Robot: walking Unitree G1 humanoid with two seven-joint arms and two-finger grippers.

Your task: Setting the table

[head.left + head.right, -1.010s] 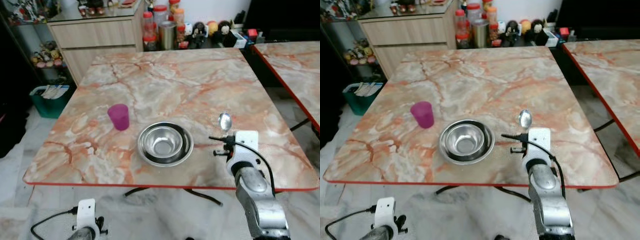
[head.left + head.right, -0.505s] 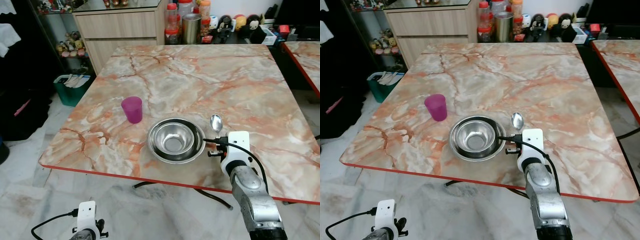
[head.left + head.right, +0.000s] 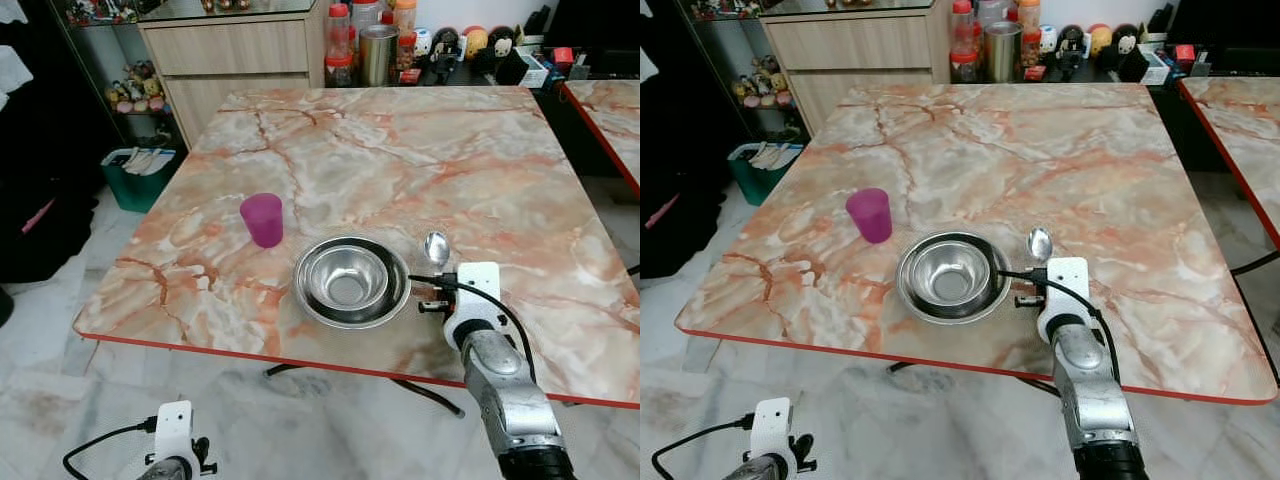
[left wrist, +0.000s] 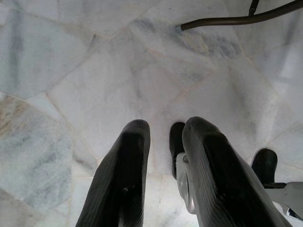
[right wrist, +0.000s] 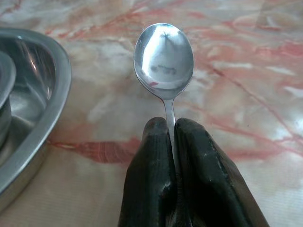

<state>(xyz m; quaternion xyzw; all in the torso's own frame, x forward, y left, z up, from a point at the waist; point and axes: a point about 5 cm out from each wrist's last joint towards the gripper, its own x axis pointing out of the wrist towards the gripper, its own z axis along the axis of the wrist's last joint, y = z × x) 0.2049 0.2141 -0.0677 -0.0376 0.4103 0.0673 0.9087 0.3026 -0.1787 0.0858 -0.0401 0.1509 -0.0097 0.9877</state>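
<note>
Table-setting looks partly done, judging by what's laid out. A steel bowl sits nested on a steel plate near the front edge of the marble table, w/ a purple cup just to the left and a bit farther back. What's left, as far as can be told: the spoon isn't down yet.

Right gripper is clenched on the spoon's handle, fingers pressed tight either side of the thin stem, bowl of the spoon sticking out ahead toward the far side. It's held just right of the plate rim, low over the tabletop; can't tell if the tip touches the marble or hangs a little above. The wrist view has the plate edge close beside the spoon, not touching it.

Left gripper hangs idle below table level over the pale floor tiles, fingers slightly parted, nothing between them.

Vs. half a sec ago: little difference. The camera has shifted slightly, so the table sits a touch differently in the picture. Spoon is still gripped the same way and still beside the plate's right rim, maybe a hair lower and closer to the surface. Vs. a full sec ago the view has swung a lot more, and the spoon has come nearer to the plate. Cup, bowl and plate haven't moved on the table.
</note>
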